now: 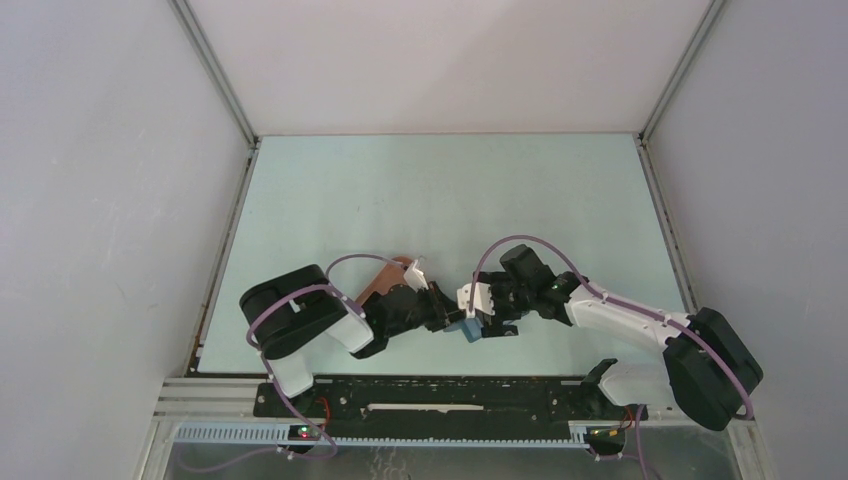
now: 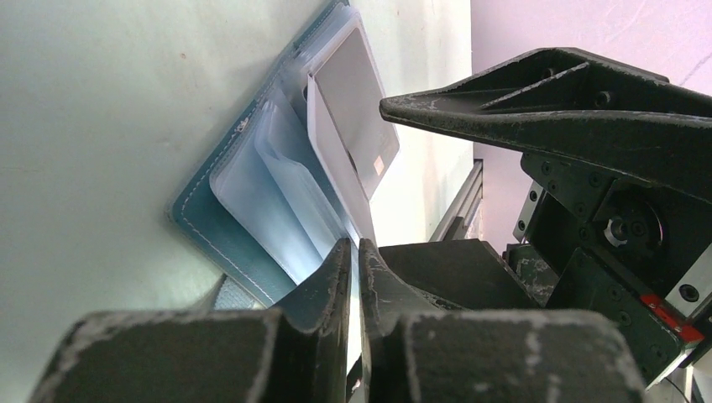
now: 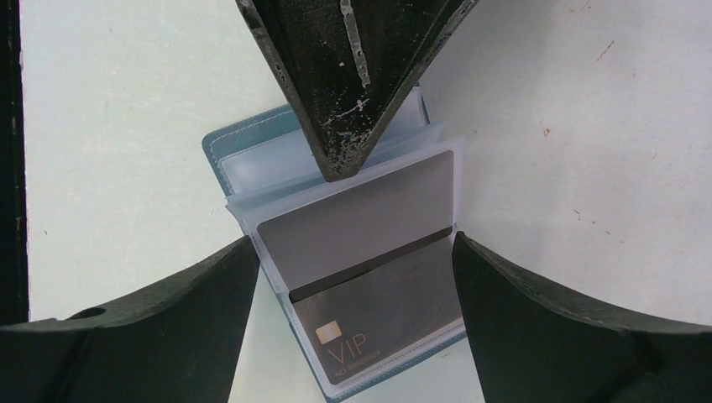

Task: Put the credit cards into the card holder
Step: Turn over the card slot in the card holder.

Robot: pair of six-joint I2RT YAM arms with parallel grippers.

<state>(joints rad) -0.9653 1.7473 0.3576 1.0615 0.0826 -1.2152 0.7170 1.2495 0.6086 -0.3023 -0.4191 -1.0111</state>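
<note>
The card holder, a small blue folding wallet with pale stitching and clear plastic sleeves, is seen lying open on the table near its near edge, about midway between left and right. A dark grey credit card printed with "VIP" in gold is seen on the open sleeves, with a dark band at its far edge. The paler grey part beyond the band is a second card, in a raised sleeve.

One clear sleeve is pinched by the left gripper, whose black fingers are pressed almost together on it. The right gripper is spread wide, with one finger on either side of the card. Whether they touch it cannot be told.

The left arm is stretched low to the right and the right arm low to the left, so the wallet is mostly hidden from above where the wrists meet. A tan-brown flat object is partly covered by the left arm.

The table is pale green and enclosed by white walls.
</note>
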